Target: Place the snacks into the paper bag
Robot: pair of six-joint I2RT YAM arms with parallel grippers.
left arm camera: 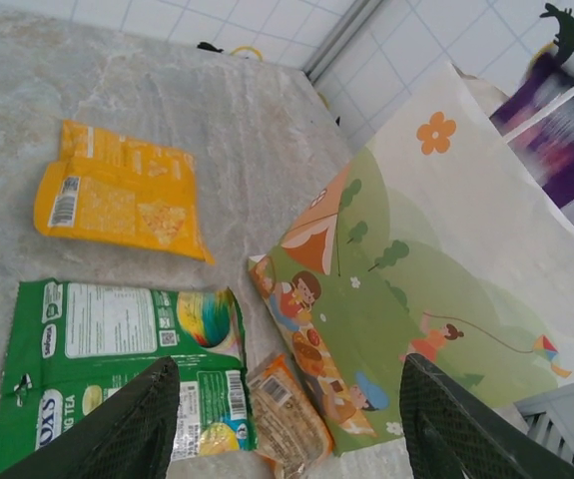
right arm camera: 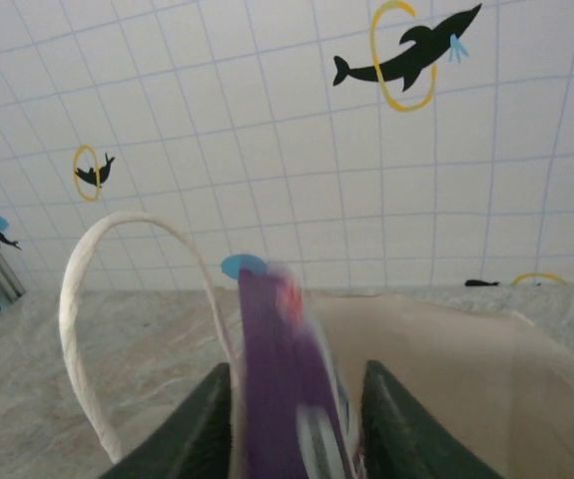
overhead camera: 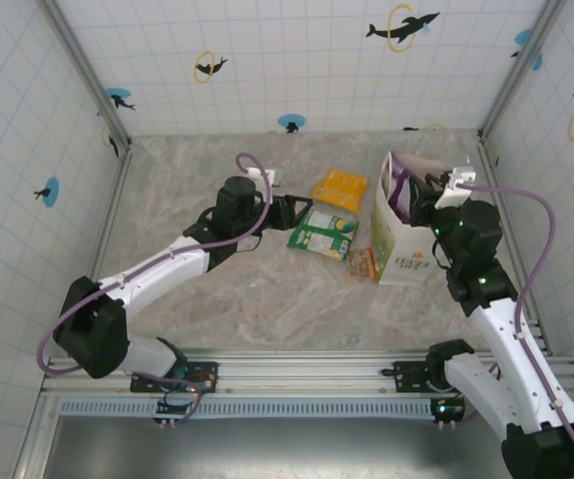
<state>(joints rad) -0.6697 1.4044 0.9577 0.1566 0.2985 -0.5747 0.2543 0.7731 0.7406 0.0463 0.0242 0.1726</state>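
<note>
A tall white paper bag (overhead camera: pixel 402 235) stands upright, right of centre on the table (overhead camera: pixel 247 299). A blurred purple packet (right arm camera: pixel 272 329) sits in its open mouth between the right gripper's (right arm camera: pixel 296 371) fingers, and I cannot tell whether they pinch it. A yellow-orange packet (overhead camera: pixel 339 188), a green packet (overhead camera: pixel 321 233) and a small brown packet (overhead camera: pixel 361 262) lie left of the bag, with the left gripper (overhead camera: pixel 296 212) hovering part open and empty near the green one. This looks like the purple packet's drop; next, the left gripper likely lowers onto the green packet.
</note>
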